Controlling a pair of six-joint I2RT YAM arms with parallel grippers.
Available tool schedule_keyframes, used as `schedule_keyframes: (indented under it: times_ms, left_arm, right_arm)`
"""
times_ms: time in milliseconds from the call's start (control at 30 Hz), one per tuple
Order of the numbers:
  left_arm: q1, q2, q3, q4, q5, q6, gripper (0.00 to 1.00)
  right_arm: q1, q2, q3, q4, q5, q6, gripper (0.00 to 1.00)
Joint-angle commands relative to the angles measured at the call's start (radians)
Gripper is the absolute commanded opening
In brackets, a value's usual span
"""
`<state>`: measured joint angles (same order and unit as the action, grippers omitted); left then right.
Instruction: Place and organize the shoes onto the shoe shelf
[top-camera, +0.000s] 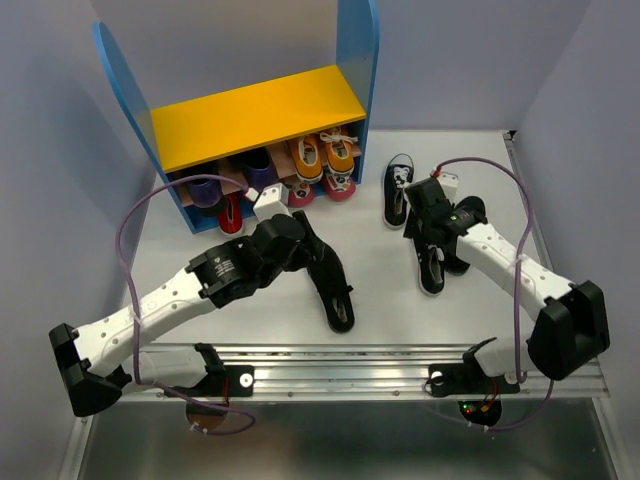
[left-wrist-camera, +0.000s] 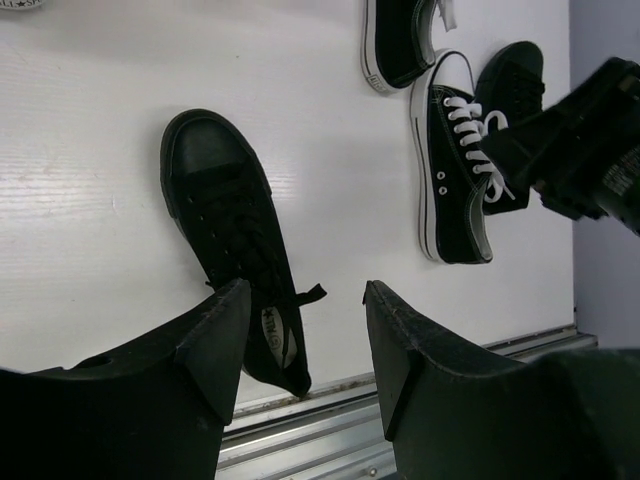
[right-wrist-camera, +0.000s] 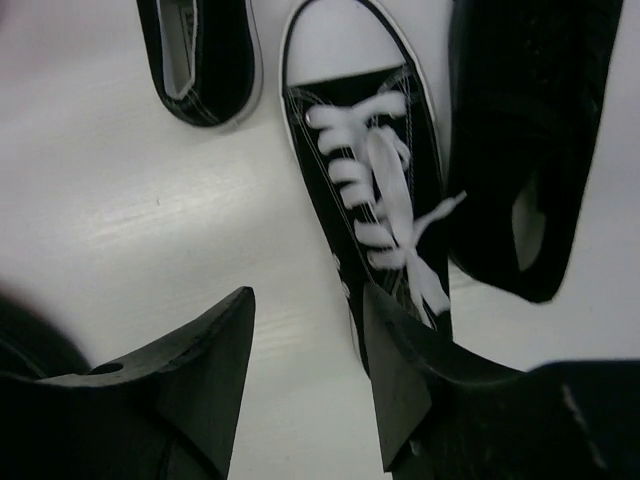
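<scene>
The shoe shelf stands at the back left, with the orange sneakers on the right of its lower board. One all-black shoe lies mid-table. My left gripper hovers open over its toe. In the left wrist view the shoe lies ahead of the open gripper. One black canvas sneaker lies right of the shelf. The other lies beside my open right gripper, below its right finger. The second all-black shoe lies right of it.
Purple and red items sit at the left of the lower board. A metal rail runs along the near table edge. Grey walls enclose the table on both sides. The right arm shows in the left wrist view.
</scene>
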<state>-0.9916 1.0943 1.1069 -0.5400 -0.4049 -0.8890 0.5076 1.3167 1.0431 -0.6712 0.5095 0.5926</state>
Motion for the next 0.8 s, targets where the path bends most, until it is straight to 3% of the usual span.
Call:
schedule_keyframes:
  times_ms: [0,167,333,567,767]
  left_arm:
    - [0.005,-0.068,-0.019,-0.008,-0.048,-0.03,0.59]
    - [0.007,-0.108,-0.038,-0.031,-0.048,-0.056,0.59]
    - [0.01,-0.131,-0.048,-0.032,-0.051,-0.056,0.59]
    - [0.016,-0.142,-0.061,-0.035,-0.054,-0.056,0.59]
    - [0.018,-0.146,-0.076,-0.037,-0.046,-0.071,0.59]
  right_arm:
    - [-0.102,0.087,0.106,0.171,-0.075,-0.065,0.52]
    - [-0.162,0.277,0.243,0.194,-0.163,-0.092,0.57]
    - [-0.182,0.398,0.334,0.199,-0.155,-0.096,0.61]
    - [-0.201,0.499,0.36,0.213,-0.198,-0.093,0.6]
    - [-0.201,0.573,0.336,0.242,-0.221,-0.097,0.53]
